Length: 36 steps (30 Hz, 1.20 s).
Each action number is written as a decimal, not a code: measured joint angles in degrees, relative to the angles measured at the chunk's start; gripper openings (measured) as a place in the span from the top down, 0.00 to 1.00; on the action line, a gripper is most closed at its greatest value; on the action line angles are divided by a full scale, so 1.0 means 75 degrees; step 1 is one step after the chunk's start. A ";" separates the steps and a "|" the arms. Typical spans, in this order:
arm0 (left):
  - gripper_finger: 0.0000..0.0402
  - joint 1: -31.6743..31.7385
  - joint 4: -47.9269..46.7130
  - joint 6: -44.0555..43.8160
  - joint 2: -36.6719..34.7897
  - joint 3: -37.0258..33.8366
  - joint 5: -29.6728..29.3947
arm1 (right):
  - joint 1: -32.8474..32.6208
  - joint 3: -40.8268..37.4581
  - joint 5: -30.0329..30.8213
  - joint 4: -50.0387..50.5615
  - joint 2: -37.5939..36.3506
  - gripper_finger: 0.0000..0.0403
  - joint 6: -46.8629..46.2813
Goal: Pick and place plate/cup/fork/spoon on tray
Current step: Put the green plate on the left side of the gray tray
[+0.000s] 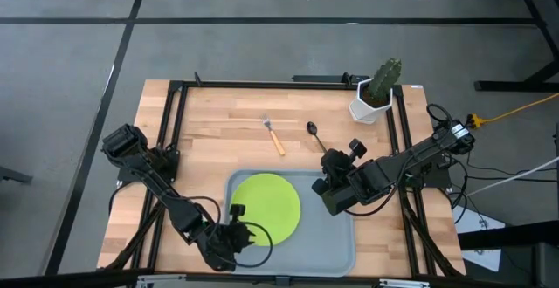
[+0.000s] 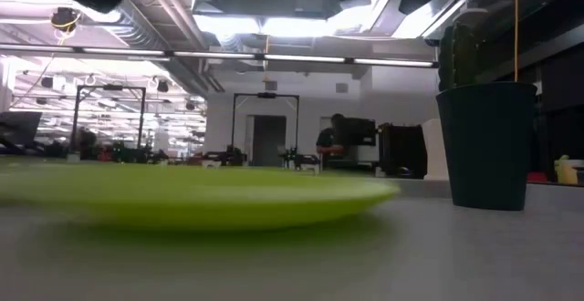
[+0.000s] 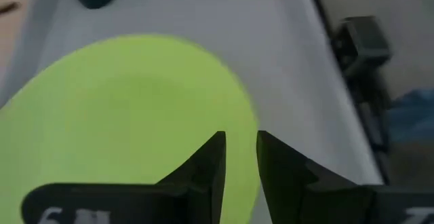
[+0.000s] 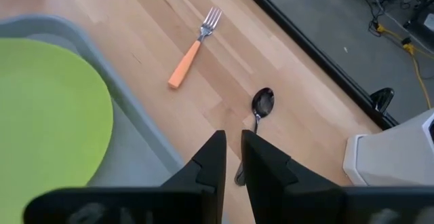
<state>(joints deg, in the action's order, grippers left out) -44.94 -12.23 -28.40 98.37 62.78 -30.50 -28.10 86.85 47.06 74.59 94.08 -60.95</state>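
Pale wooden table (image 1: 218,113) holds everything, seen from above. On its near half lies the grey-blue tray (image 1: 336,244), and the lime-green plate (image 1: 271,202) sits flat inside it, toward the tray's left side. My left gripper (image 1: 238,233) hangs at the plate's near left edge, fingers almost pressed together, holding nothing. My right gripper (image 1: 327,186) hovers over the tray's far right corner, fingers likewise nearly closed and empty. Beyond the tray, the fork (image 1: 273,135) and the spoon (image 1: 315,134) lie on bare wood, near each other but apart. A potted cactus (image 1: 377,90) stands at the far right.
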 joint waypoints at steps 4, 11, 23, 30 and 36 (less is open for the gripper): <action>0.81 0.0244 -0.0835 -0.0153 0.0000 0.0000 -0.0546 | 0.0000 0.0000 -0.0078 -0.0006 -0.0001 0.87 -0.0003; 0.81 0.1410 -0.3348 -0.1555 -0.0306 -0.0006 -0.0265 | 0.0000 0.0000 -0.0081 -0.0024 -0.0003 0.87 0.0040; 0.81 0.3728 -0.4440 -0.0707 -0.0376 -0.0213 0.1122 | 0.0000 0.0000 -0.0112 -0.0027 -0.0009 0.87 0.0108; 0.81 0.3831 -0.4415 -0.0927 -0.0376 -0.0574 0.1256 | 0.0000 0.0000 -0.0288 0.0020 -0.0009 0.87 0.0363; 0.81 0.3535 -0.4260 -0.1242 -0.0376 -0.0935 0.1278 | 0.0000 0.0000 -0.0285 0.0020 -0.0009 0.87 0.0396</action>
<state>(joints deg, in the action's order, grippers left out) -18.42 -44.18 -37.71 95.55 55.77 -20.91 -28.10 86.85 44.93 74.74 94.02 -57.98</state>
